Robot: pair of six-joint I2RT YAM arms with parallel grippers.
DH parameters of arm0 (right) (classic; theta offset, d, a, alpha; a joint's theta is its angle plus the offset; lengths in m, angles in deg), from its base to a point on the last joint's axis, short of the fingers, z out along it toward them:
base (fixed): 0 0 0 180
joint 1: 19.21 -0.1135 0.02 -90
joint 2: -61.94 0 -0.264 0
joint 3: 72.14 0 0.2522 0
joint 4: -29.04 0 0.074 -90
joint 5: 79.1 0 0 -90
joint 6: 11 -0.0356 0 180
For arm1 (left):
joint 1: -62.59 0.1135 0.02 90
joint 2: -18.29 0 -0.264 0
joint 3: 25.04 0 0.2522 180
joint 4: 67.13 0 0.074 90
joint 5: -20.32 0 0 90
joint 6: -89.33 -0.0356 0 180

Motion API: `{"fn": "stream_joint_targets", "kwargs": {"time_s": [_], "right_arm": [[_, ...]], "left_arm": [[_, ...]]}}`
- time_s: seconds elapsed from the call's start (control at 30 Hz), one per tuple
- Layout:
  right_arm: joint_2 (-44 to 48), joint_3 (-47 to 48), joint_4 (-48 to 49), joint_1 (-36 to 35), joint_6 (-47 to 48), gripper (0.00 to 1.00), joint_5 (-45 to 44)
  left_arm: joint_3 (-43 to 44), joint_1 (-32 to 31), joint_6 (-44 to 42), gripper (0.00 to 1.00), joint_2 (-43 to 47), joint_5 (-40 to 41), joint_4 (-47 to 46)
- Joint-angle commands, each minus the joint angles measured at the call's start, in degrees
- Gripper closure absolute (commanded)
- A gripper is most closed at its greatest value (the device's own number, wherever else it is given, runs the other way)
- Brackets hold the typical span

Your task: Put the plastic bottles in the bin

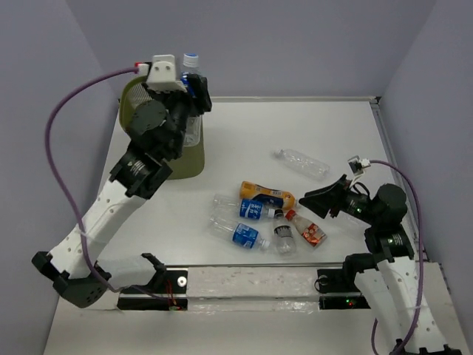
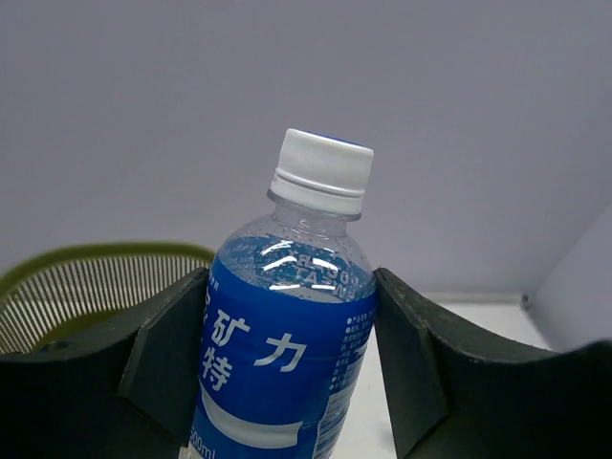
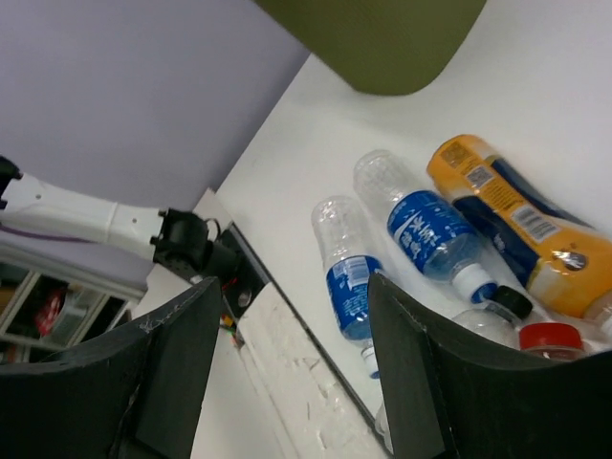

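My left gripper (image 1: 195,93) is shut on a clear plastic bottle with a blue label and white cap (image 1: 191,61), holding it upright near the olive-green bin (image 1: 188,159). In the left wrist view both pads press the bottle (image 2: 287,335), and the bin's mesh rim (image 2: 91,260) lies behind on the left. My right gripper (image 1: 316,200) is open and empty, just right of a cluster of lying bottles: an orange one (image 1: 266,195), two blue-labelled ones (image 1: 248,209) (image 1: 242,236), a grey-labelled one (image 1: 284,237) and a red-labelled one (image 1: 310,231). A clear unlabelled bottle (image 1: 303,163) lies apart.
A whitish strip (image 1: 244,285) runs along the near table edge between the arm bases. Grey walls close the table at the back and sides. The right wrist view shows the bin's base (image 3: 382,38), the orange bottle (image 3: 507,215) and the blue-labelled bottles (image 3: 349,277).
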State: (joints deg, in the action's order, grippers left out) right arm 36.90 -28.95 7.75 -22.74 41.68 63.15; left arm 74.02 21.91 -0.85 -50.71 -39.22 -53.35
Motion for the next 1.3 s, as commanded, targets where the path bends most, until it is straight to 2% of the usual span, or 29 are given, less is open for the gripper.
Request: {"fn": "stream_joint_targets", "kwargs": {"time_s": [0.0,0.03,0.1,0.13,0.17,0.23,0.27,0.4,0.53,0.83,0.87,0.97,1.0,1.1,1.27], "right_arm": [[-4.92,2.64,5.86,-13.75,4.26,0.32,-8.36],[-8.33,4.3,4.73,-21.27,7.23,0.32,-14.05],[-12.82,6.51,2.27,-29.04,10.5,0.32,-19.96],[-17.72,9.13,1.21,-32.82,12.34,0.32,-26.34],[-20.38,10.55,0.16,-40.08,15.58,0.32,-29.63],[-27.74,14.4,-1.96,-46.54,18.32,0.29,-37.87],[-30.05,15.38,-2.14,-49.09,20.69,0.27,-39.4],[-41.04,20.31,-4.77,-58.58,24.66,0.22,-47.49],[-49.48,24.44,-6.71,-63.25,28.17,0.22,-55.22],[-59.25,28.67,-8.29,-64.59,29.67,0.21,-61.92],[-60.38,29.19,-8.38,-64.59,30.02,0.21,-62.44],[-62.58,30.68,-9.52,-65.11,30.73,0.19,-62.36],[-63.11,31.12,-10.39,-65.11,31.08,0.19,-62.18],[-65.05,31.92,-10.75,-66.16,31.17,0.19,-61.31],[-67.68,32.09,-10.23,-66.69,30.38,0.2,-61.3]], "left_arm": [[3.38,2.97,-1.22,0.63,3.34,-0.05,-8.96],[4.78,5.59,-1.05,0.63,3.25,0.04,-10.63],[6.28,8.85,-0.35,0.63,2.11,-0.75,-12.04],[7.16,12.44,0.18,0.62,1.58,-1.45,-13.53],[7.51,14.47,2.01,0.62,0.36,-1.98,-14.33],[8.21,18.26,4.04,0.62,-1.22,-3.91,-16.43],[8.57,21.58,4.49,0.62,-3.23,-4.44,-16.79],[9.98,27.58,6.95,0.62,-7.73,-7.42,-19.25],[8.67,30.83,8.45,0.62,-11.33,-8.66,-23.03],[1.11,32.16,6.43,0.56,-15.65,-6.82,-32.27],[0.06,32.16,6.69,0.53,-15.47,-6.73,-33.4],[-4.08,32.16,7.13,0.33,-15.03,-6.64,-35.86],[-4.78,32.16,7.3,0.2,-14.6,-6.29,-36.04],[-6.72,32.16,7.74,0.01,-13.63,-6.9,-36.13],[-7.78,32.16,8.71,0.01,-9.86,-8.13,-35.43]]}}
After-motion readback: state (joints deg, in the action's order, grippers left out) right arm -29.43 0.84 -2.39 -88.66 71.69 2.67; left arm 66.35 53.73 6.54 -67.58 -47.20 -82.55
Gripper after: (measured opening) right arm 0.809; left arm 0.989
